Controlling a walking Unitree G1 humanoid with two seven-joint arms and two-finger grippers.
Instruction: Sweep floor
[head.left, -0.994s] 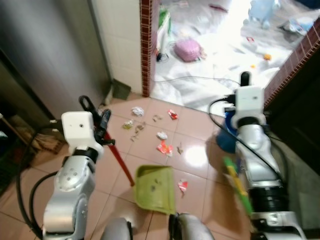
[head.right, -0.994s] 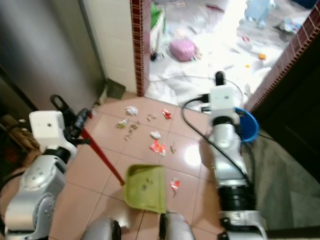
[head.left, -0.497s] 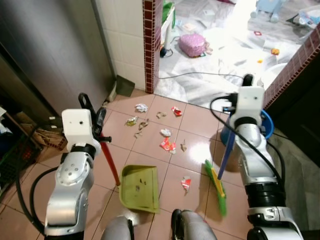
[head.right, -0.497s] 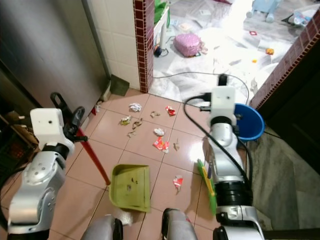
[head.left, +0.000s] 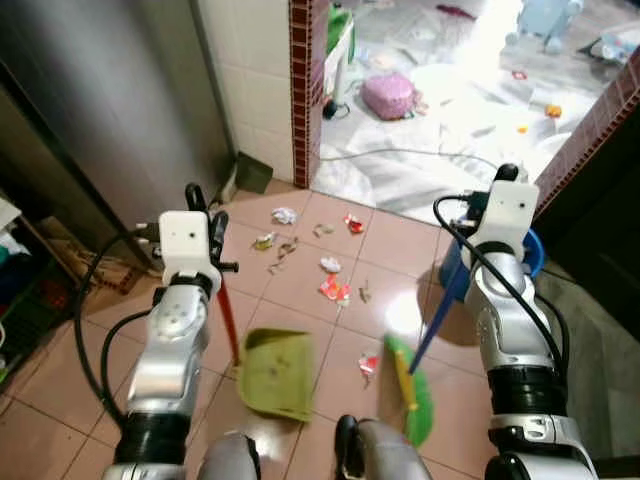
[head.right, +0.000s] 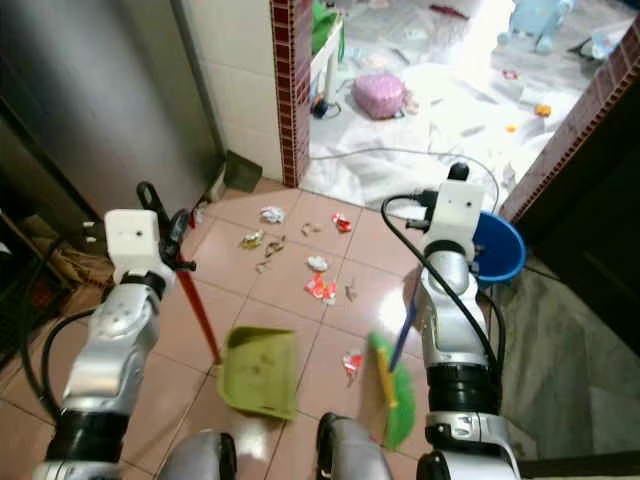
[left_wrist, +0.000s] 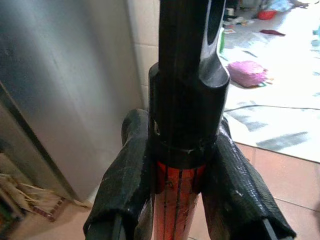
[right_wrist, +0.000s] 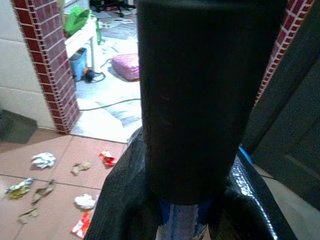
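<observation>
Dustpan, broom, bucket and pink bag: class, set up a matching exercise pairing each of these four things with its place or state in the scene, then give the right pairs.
Things:
1. dustpan
2. broom
3. bucket
4. pink bag

Places or states:
A. blue, on the floor behind the right arm
B. on the bright floor beyond the brick doorway
C. red handle held in the left gripper
D. blue handle held in the right gripper, green bristles

Pairs: 1-C, 2-D, 3-A, 4-B
</observation>
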